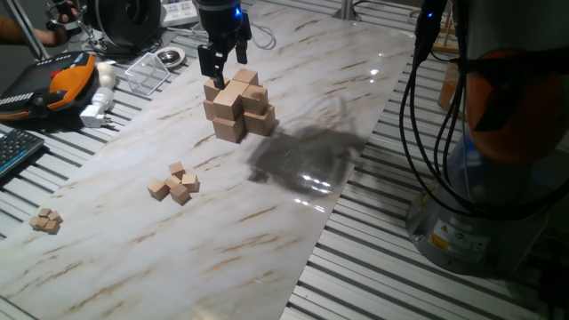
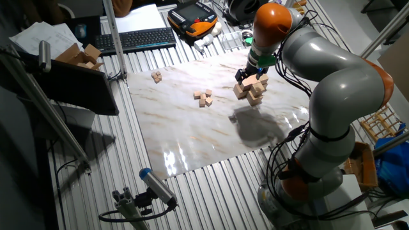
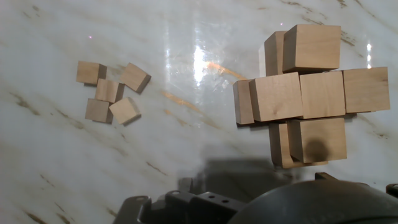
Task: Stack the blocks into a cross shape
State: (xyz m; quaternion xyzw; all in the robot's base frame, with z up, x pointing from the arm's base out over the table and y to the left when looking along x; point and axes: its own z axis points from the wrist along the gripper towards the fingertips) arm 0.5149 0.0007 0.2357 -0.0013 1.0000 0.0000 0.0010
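Note:
The cross shape (image 1: 238, 105) is a chunky cluster of light-tan wooden cubes at the far middle of the marble board; it also shows in the other fixed view (image 2: 251, 88) and fills the right of the hand view (image 3: 298, 93). My gripper (image 1: 214, 73) hangs well above the cluster's height, fingers wide open, nothing seen between them. Several small blocks (image 1: 173, 182) lie in a loose group left of the stack, also visible as a small group of blocks (image 3: 112, 93) in the hand view. Another little group of blocks (image 1: 44, 220) lies at the board's near left edge.
An orange teach pendant (image 1: 62, 80), a keyboard (image 1: 13, 151), a clear plastic box (image 1: 147, 71) and a white adapter (image 1: 96, 108) sit off the board at left. The arm's base (image 1: 480, 178) and cables stand at right on the slatted table.

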